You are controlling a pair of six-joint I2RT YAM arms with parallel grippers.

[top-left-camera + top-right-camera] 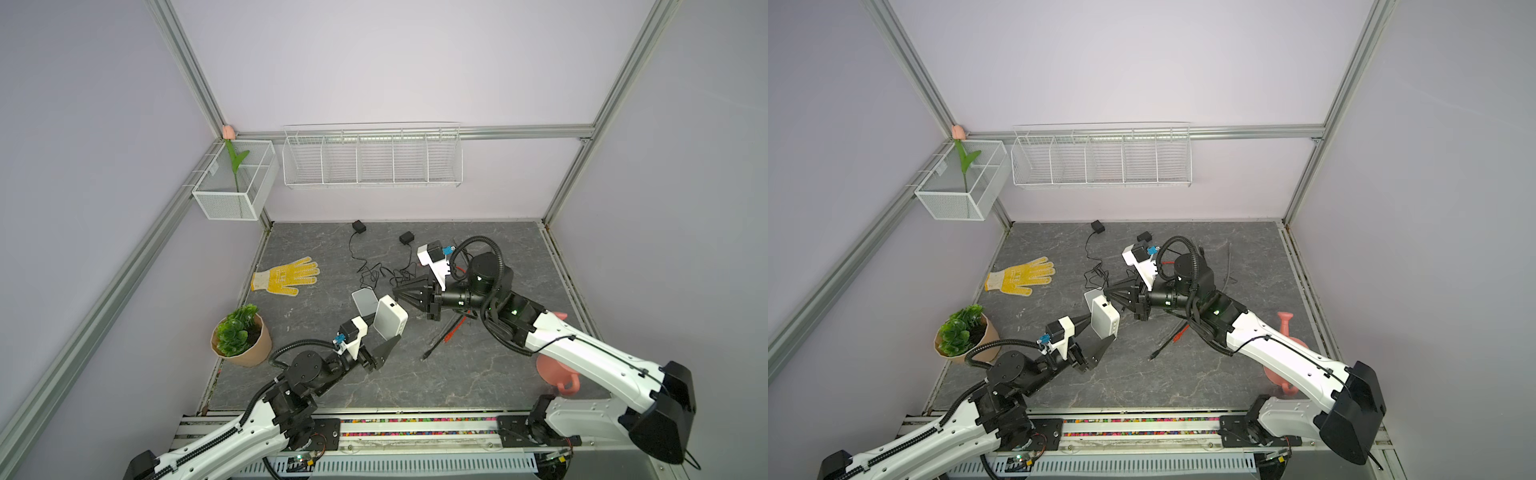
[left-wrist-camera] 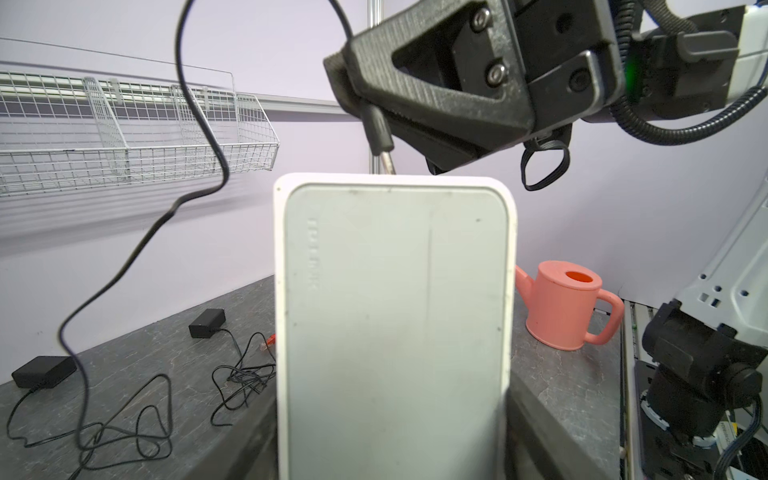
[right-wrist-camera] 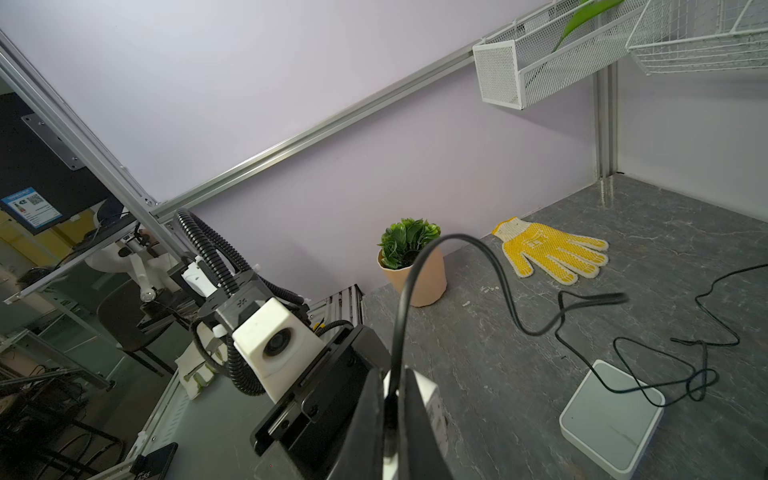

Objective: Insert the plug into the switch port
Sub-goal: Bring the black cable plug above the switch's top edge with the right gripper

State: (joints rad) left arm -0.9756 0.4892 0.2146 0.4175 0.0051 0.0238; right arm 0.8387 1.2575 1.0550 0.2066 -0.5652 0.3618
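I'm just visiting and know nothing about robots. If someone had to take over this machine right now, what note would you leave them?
Left gripper: clamped on the switch, held upright off the table.
Right gripper: shut on the plug, its cable trailing down to the table.
Done: both pieces are picked up and the plug tip is at the switch's upper edge.
Left: whether the tip has gone in cannot be seen. Line it up and push it home.

Left pincer [image 1: 384, 329] gripping (right pincer [image 1: 397, 293] too).
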